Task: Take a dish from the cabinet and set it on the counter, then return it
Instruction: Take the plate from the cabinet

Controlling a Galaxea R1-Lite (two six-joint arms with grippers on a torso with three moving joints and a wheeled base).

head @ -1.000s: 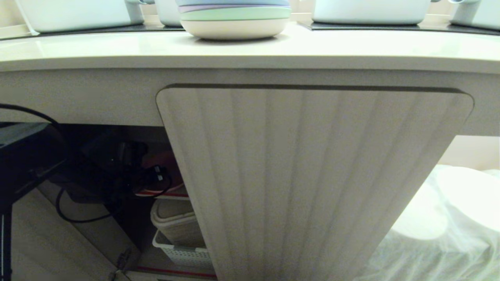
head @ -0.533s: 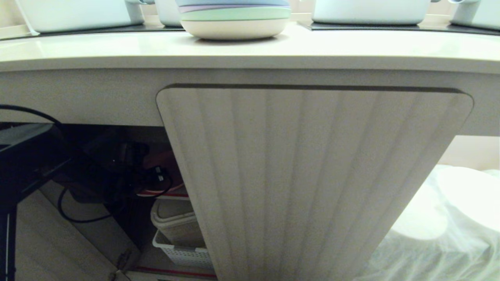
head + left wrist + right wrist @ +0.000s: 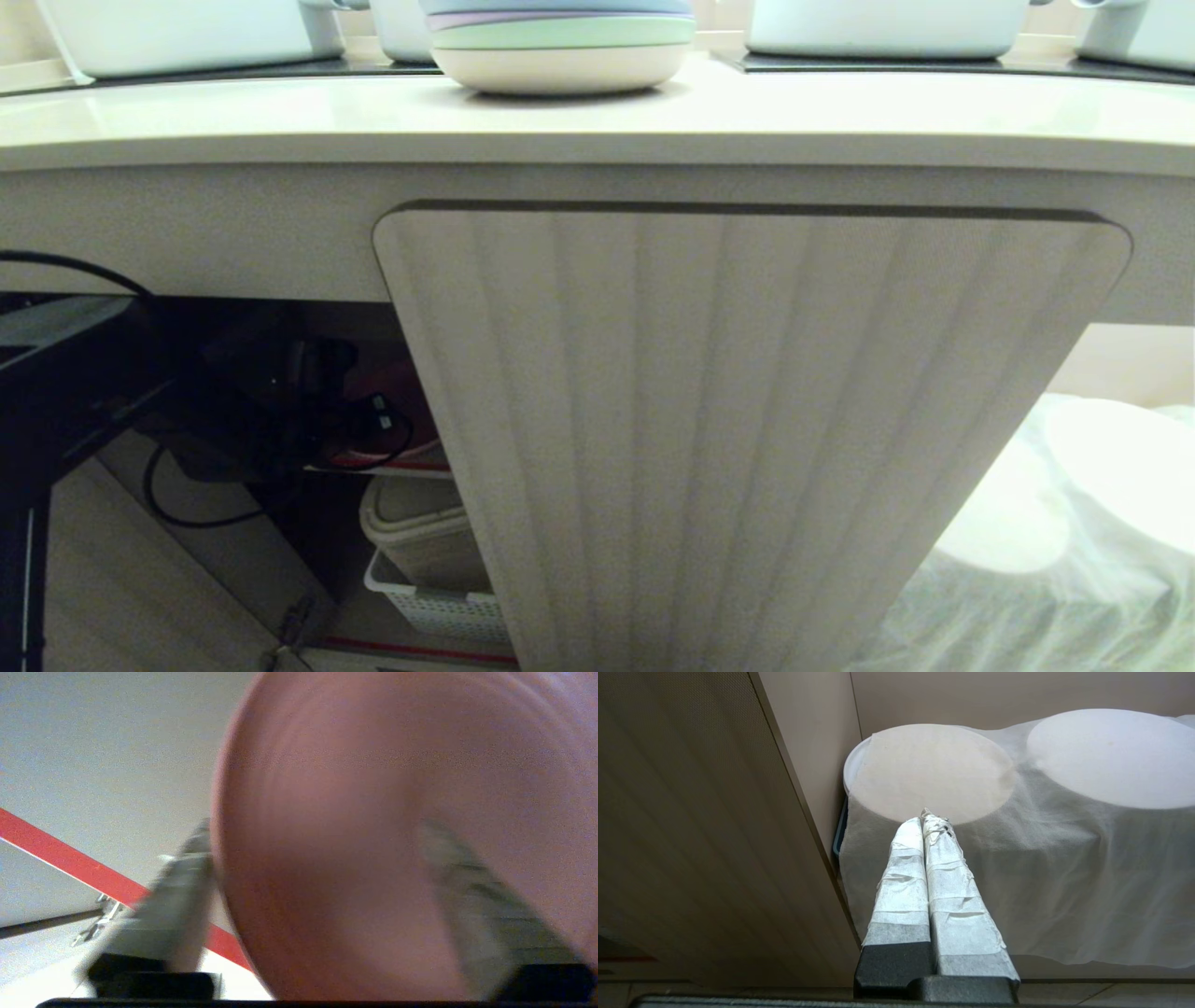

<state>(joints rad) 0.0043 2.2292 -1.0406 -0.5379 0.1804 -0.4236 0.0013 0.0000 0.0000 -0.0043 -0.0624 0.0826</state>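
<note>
The pink dish (image 3: 373, 812) fills the left wrist view, lying on the cabinet's red-edged shelf (image 3: 70, 863). My left gripper (image 3: 313, 826) is open with its fingers (image 3: 187, 882) wide apart on either side of the dish's rim. In the head view the left arm (image 3: 271, 392) reaches into the dark opening of the cabinet (image 3: 747, 420), and a sliver of the dish (image 3: 397, 383) shows behind it. The counter (image 3: 597, 121) runs above. My right gripper (image 3: 927, 816) is shut and empty, parked low beside the cabinet.
Stacked plates (image 3: 560, 47) and white pots (image 3: 887, 28) stand on the counter. A beige bin (image 3: 420, 523) and a white basket (image 3: 439, 607) sit under the shelf. The open left door (image 3: 121, 579) hangs at the lower left. Cloth-covered round tubs (image 3: 934, 770) stand on the right.
The left arm and its cable have shifted very slightly inside the cabinet opening. The dish has also moved slightly.
</note>
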